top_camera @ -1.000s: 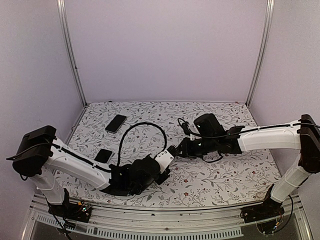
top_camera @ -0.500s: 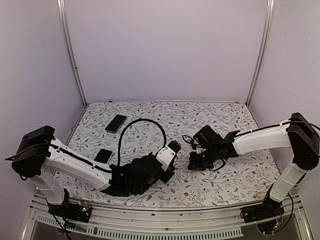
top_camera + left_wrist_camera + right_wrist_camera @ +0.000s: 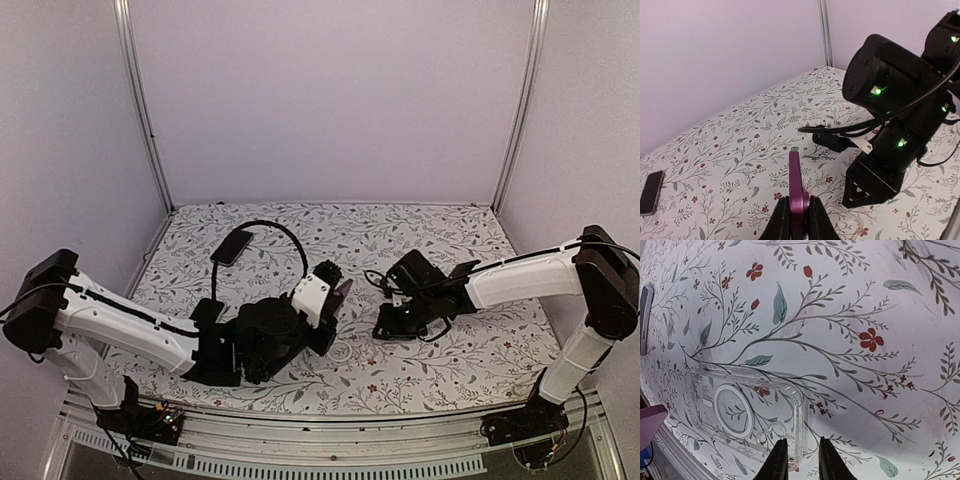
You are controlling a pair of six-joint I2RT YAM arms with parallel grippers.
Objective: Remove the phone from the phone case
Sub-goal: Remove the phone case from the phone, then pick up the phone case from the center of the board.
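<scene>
- The left fingers (image 3: 779, 220) are clamped on the phone (image 3: 795, 185), a thin purple slab seen edge-on. It stands upright between them, above the desk (image 3: 450, 365).
- The case (image 3: 735, 410) lies flat on the desk, clear and empty. It has a round ring on its back, and the desk's floral print shows through.
- The right fingers (image 3: 777, 460) sit low at one end of the case, set narrow, with its rim between them. They do not pinch it.
- Phone and case are apart. The phone's purple corner shows just past the case's other end in the right wrist view.
- A black phone (image 3: 232, 246) lies flat at the desk's far left, well apart from both.
</scene>
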